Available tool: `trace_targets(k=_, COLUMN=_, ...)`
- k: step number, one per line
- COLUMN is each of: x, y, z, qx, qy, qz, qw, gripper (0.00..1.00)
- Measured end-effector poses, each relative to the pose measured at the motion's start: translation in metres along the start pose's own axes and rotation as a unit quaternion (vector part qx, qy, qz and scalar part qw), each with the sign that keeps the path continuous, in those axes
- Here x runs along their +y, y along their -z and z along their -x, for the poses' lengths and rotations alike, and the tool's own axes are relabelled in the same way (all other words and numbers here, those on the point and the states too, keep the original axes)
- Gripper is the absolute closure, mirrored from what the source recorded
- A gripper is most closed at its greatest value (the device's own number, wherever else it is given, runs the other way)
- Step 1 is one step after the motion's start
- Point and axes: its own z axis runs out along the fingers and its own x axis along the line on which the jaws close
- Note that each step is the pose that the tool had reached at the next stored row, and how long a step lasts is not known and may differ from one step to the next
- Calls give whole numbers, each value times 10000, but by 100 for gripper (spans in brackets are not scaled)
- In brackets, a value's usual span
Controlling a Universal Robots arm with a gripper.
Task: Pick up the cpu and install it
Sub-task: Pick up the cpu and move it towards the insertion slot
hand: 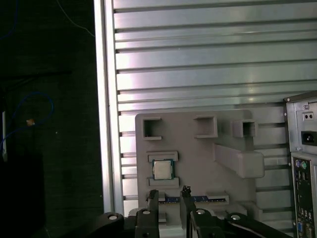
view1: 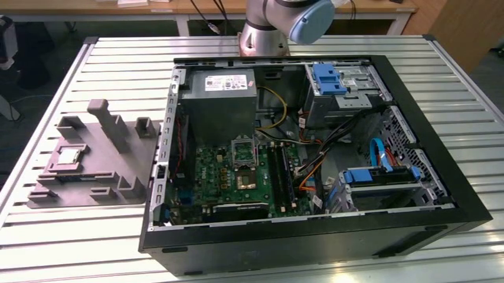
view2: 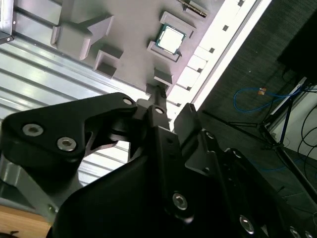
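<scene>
Gripper [hand: 168, 198] open, empty, near the grey fixture [hand: 198, 163]. Cpu [hand: 162, 169] sits in its pocket. Best to centre jaws on chip edges, descend square.

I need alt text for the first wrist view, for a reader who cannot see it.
The cpu lies flat in a recess of a grey plastic fixture on a slatted metal table. The open, empty pincer hangs near it, not touching.
</scene>
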Motion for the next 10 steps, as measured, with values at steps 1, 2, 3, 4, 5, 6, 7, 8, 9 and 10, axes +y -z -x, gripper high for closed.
trace_targets(k=1, x=0, y=0, z=0, qx=0, qy=0, qz=0, qw=10000, gripper=71)
trace_targets(k=2, x=0, y=0, z=-1, qx=0, qy=0, qz=0, qw=10000, gripper=65)
trace_targets(k=3, x=0, y=0, z=-1, qx=0, qy=0, qz=0, qw=10000, gripper=59)
trace_targets(k=4, x=0, y=0, z=-1, qx=0, qy=0, qz=0, qw=10000, gripper=59)
trace_targets(k=5, x=0, y=0, z=-1, qx=0, qy=0, qz=0, qw=10000, gripper=53)
trace_targets(k=6, x=0, y=0, z=-1, qx=0, qy=0, qz=0, qw=10000, gripper=47)
trace_targets(k=7, x=0, y=0, z=-2, qx=0, qy=0, qz=0, qw=10000, gripper=47)
trace_targets(k=8, x=0, y=0, z=-2, qx=0, qy=0, qz=0, qw=10000, gripper=47)
trace_targets(k=9, x=0, y=0, z=-2, qx=0, qy=0, qz=0, qw=10000, gripper=41)
trace_targets(k=10, x=0, y=-1, z=-3, qx=0, qy=0, qz=0, qw=10000, gripper=41)
